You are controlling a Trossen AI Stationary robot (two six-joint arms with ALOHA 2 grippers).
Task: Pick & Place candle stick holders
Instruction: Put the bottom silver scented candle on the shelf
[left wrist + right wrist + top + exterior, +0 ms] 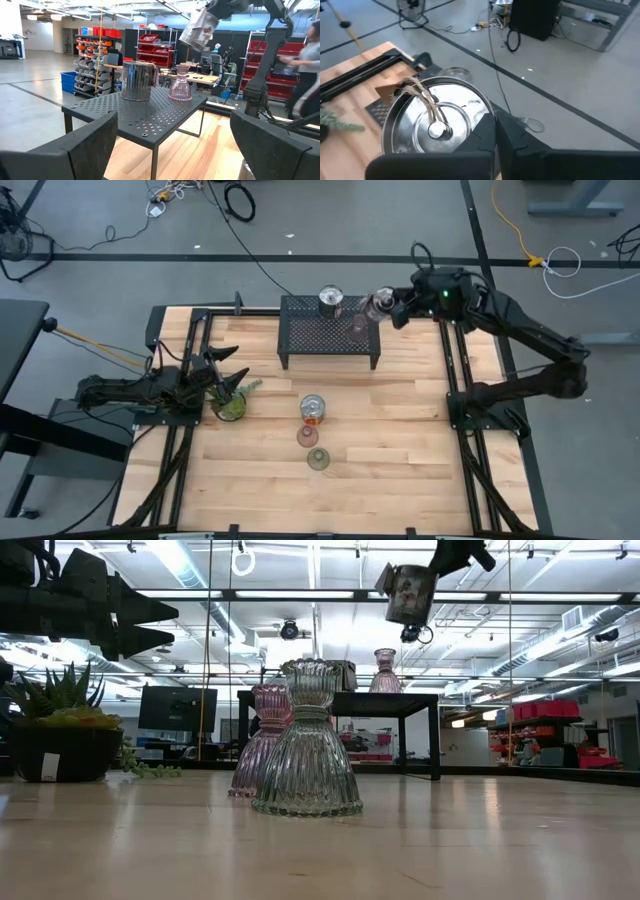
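**Colleague:** What have you got on the right arm?

**Me:** My right gripper [388,307] is up in the air beside the far right corner of the black perforated metal stand [330,337]. Its jaws are clamped on a shiny silver tin cylinder [437,122], pinching the rim. In the right wrist view I look at the tin's closed lid, with a bit of twine and a tan tag hanging at its edge. From the low view the tin [410,593] hangs tilted, well above the stand top.

**Colleague:** What's already on the stand?

**Me:** A second shiny silver tin [331,301] stands upright near the far edge, and a pinkish ribbed glass holder [359,328] stands just beside it, towards the right end. The left wrist view shows the two close together but apart.

**Colleague:** And on the table?

**Me:** Three pieces in a short row in front of the stand, on the pale wooden tabletop [400,440]. Nearest the stand is a silver tin with an orange-red mark [313,408], then a small pinkish glass holder [307,436], then an olive-green ribbed glass holder [319,459] nearest the front edge. In the low view the olive one partly covers the pink one.

**Colleague:** Left arm?

**Me:** My left gripper [222,370] hangs well above the left side of the table, jaws spread wide and holding nothing, right by the small spiky green potted plant [232,402].
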